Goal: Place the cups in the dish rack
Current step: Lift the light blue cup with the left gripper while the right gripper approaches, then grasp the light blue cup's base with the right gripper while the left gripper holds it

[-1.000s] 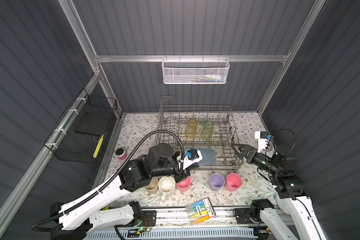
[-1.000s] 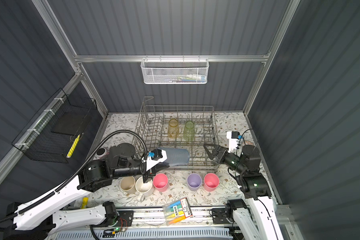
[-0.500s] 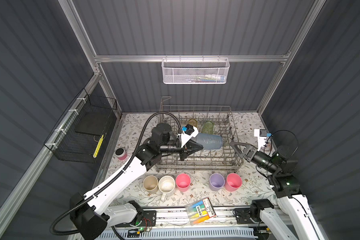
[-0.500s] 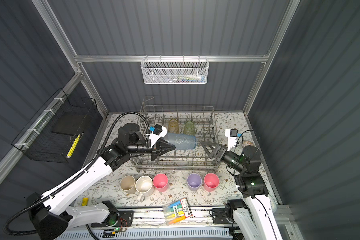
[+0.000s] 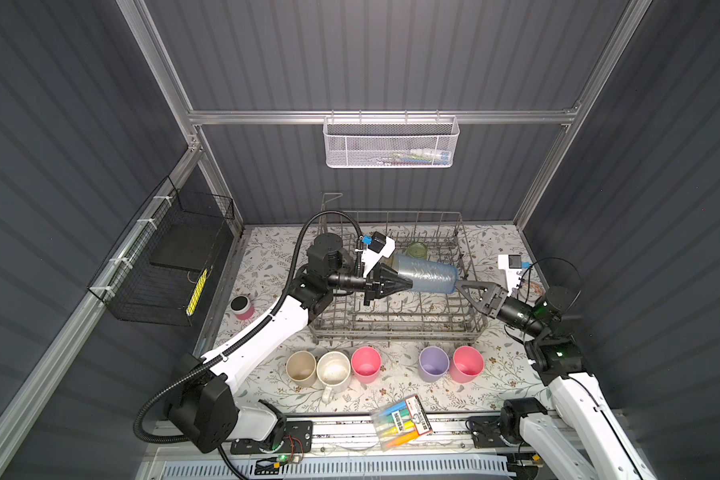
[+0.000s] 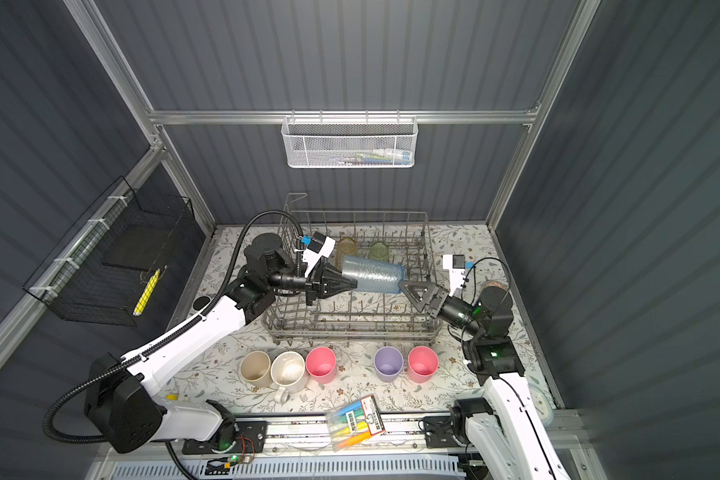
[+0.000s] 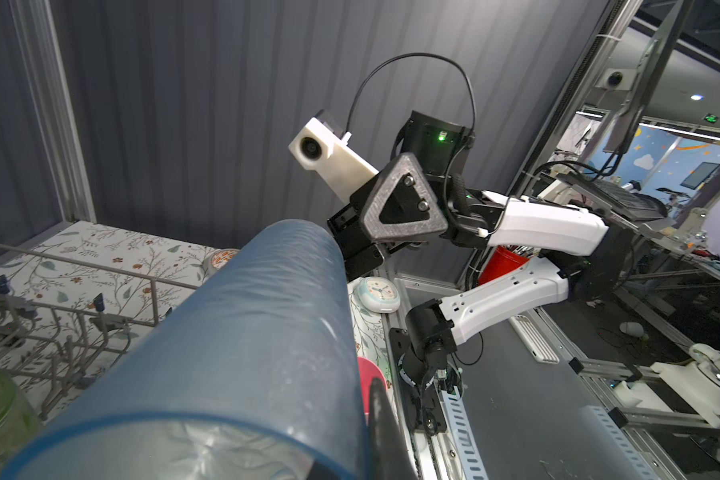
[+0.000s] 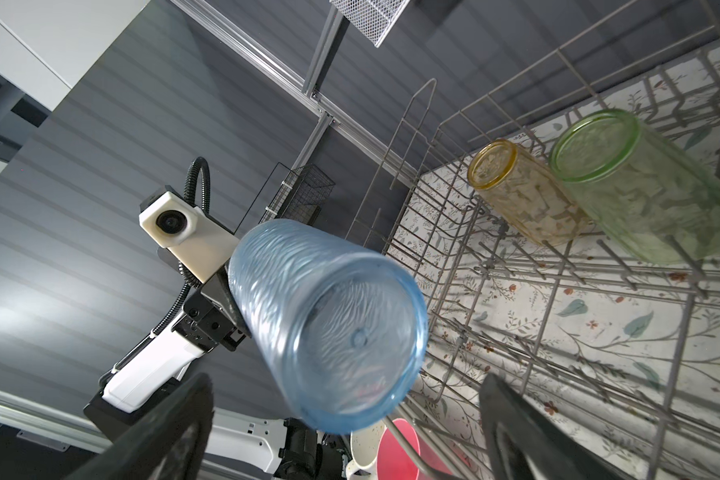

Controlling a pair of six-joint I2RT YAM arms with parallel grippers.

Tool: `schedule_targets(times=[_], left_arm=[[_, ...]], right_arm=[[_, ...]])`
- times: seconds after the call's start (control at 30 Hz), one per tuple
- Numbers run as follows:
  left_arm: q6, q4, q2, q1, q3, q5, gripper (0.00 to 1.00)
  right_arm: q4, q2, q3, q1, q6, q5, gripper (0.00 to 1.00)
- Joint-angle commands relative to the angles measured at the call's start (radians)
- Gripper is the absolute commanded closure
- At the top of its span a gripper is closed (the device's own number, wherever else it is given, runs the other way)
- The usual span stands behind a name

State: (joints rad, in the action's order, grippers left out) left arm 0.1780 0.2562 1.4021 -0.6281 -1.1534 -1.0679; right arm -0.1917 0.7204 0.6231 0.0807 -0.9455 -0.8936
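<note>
Right wrist view catches the amber ribbed glass (image 8: 524, 195) beside the green ribbed glass (image 8: 641, 187) in the grey wire dish rack (image 8: 599, 291). In a top view the left arm's white wrist camera (image 5: 377, 246) covers the amber one. Count: two glasses racked, a row of five cups (image 5: 366, 365) on the floral worktop (image 5: 267, 257), and one tall clear-blue tumbler (image 5: 429, 275) held sideways over the rack. Left fingers (image 5: 393, 282) clamp its rim. Right fingers (image 8: 524, 432) are spread wide with its base at their gap; whether they touch it, I cannot tell.
</note>
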Motion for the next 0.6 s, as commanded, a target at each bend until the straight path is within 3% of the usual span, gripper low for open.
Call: schedule_targets(times=[0.0, 0.33, 0.57], left_arm=[[0.075, 0.138, 0.03, 0.005, -0.044, -0.079, 1.0], [0.093, 0.165, 0.073, 0.005, -0.057, -0.092, 1.0], [0.142, 0.236, 0.103, 0.005, -0.072, -0.111, 1.0]], right_arm=[[-0.121, 0.015, -0.01, -0.004, -0.048, -0.042, 0.01], [-0.343, 0.1, -0.029, -0.002, -0.19, -0.123, 0.01], [-0.345, 0.123, -0.025, 0.012, -0.19, -0.153, 0.01]])
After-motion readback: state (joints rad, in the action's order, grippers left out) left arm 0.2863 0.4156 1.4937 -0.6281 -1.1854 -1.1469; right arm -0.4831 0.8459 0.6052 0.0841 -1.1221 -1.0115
